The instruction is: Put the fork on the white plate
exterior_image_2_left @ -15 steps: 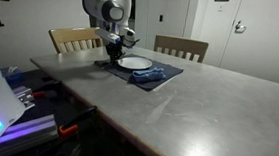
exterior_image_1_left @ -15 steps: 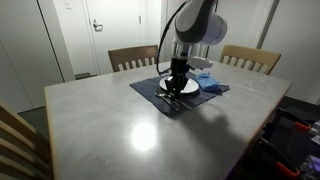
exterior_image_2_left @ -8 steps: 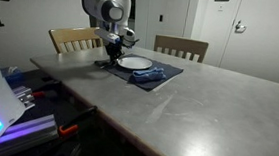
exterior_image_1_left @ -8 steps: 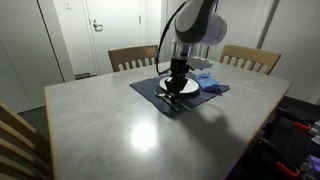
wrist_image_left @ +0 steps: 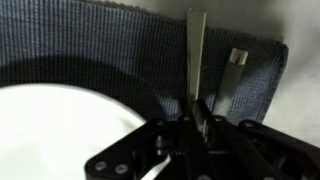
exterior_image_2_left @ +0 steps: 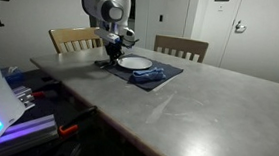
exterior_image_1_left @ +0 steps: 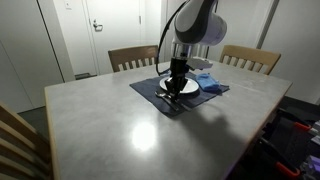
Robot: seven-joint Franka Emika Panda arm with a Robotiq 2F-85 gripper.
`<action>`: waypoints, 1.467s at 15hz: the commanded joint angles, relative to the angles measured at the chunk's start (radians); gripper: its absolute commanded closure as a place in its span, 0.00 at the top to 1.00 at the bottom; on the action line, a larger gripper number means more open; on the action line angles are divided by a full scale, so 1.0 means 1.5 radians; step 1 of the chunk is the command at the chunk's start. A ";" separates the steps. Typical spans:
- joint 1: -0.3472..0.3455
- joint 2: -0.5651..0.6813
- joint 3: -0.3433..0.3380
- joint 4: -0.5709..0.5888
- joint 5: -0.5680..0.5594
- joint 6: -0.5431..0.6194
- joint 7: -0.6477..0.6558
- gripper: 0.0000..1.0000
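In the wrist view my gripper (wrist_image_left: 196, 118) is shut on the fork (wrist_image_left: 195, 55), a thin grey metal strip that runs straight away from the jaws, low over the dark ribbed placemat (wrist_image_left: 90, 45). The white plate (wrist_image_left: 60, 125) lies just left of the jaws. In both exterior views the gripper (exterior_image_1_left: 176, 86) (exterior_image_2_left: 111, 58) points straight down at the placemat, right at the edge of the plate (exterior_image_1_left: 190, 89) (exterior_image_2_left: 137, 63). The fork is too thin to make out in those views.
A second metal piece (wrist_image_left: 233, 75) lies on the placemat right of the fork. A folded blue cloth (exterior_image_1_left: 208, 80) (exterior_image_2_left: 148, 76) lies beside the plate. Wooden chairs (exterior_image_1_left: 132, 57) (exterior_image_2_left: 180, 47) stand at the far side of the grey table (exterior_image_1_left: 120, 125).
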 commanded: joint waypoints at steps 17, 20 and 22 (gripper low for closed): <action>-0.009 -0.077 -0.025 -0.004 -0.014 -0.084 -0.009 0.03; -0.009 -0.079 -0.055 -0.009 -0.020 -0.100 0.007 0.03; -0.007 -0.073 -0.078 -0.013 -0.025 -0.107 0.029 0.03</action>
